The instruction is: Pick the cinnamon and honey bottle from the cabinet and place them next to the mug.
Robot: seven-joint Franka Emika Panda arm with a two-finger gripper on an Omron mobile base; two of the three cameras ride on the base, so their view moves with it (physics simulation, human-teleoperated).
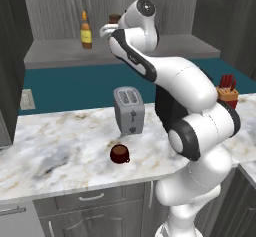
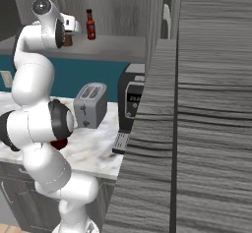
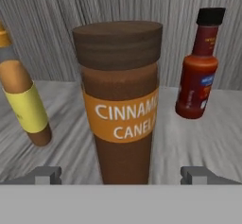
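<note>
The cinnamon point(image 3: 120, 100), a brown jar with an orange label, stands upright on the cabinet ledge point(image 1: 55, 55). It sits dead centre in the hand view, between the two fingertips point(image 3: 47, 175) of my open gripper point(image 3: 121, 175), and I see no contact. To its left in the hand view leans the honey bottle point(image 3: 26, 107), which is also seen from the left base point(image 1: 86, 31). In the left base view my arm hides most of the cinnamon point(image 1: 114, 18). The dark red-brown mug point(image 1: 119, 153) sits on the marble counter below, in front of the toaster.
A red bottle with a black cap point(image 3: 198, 76) stands right of the jar on the ledge. A silver toaster point(image 1: 129, 110) is behind the mug, a knife block point(image 1: 227, 92) at the right, and a coffee machine point(image 2: 132, 99) between the toaster and the knife block. A tall cabinet side point(image 2: 197, 129) looms close.
</note>
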